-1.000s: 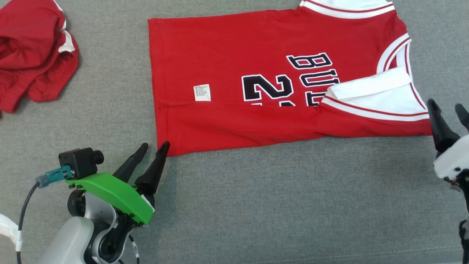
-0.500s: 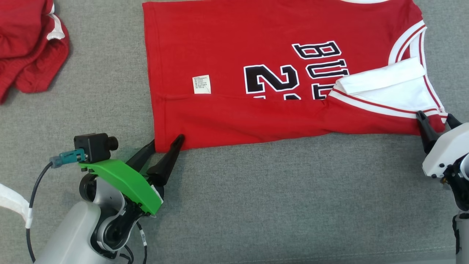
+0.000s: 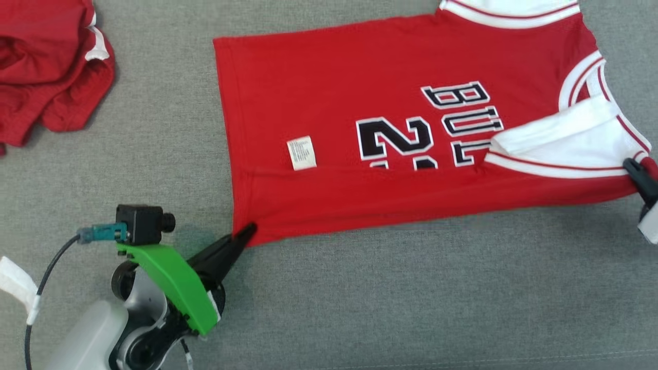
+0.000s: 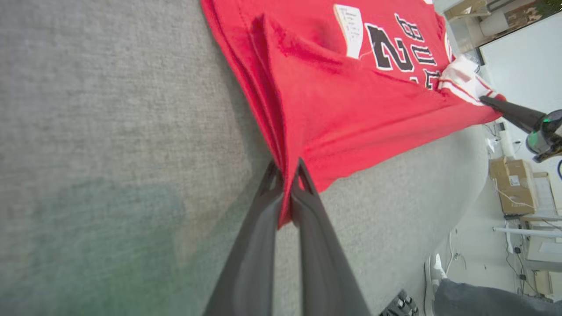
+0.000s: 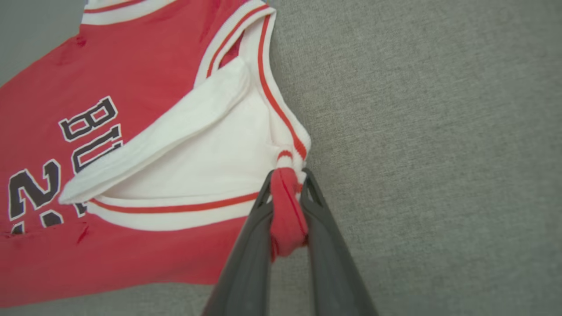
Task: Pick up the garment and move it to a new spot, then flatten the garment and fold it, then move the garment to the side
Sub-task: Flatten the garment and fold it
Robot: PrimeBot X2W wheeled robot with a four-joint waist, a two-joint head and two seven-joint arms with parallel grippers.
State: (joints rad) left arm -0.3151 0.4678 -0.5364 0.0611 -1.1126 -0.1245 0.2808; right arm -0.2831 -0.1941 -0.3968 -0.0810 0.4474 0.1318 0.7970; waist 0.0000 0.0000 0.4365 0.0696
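Red sleeveless jersey [image 3: 390, 113] lies on grey fabric counter [image 3: 360, 298]; wrist views show left pincer [image 4: 287, 175] pinching its hem corner, right pincer [image 5: 288, 184] its shoulder strap; head view adds a crumpled red garment [image 3: 46, 67].

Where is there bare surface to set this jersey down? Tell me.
Widest bare grey surface lies below the jersey, between left gripper and right gripper. A narrower strip separates the jersey's hem from the crumpled red garment, crowding the upper left.

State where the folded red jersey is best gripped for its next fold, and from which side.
Its two near corners, hem end and shoulder end, from the robot's side: the jersey lies spread with that edge nearest. Left gripper and right gripper pinch them.
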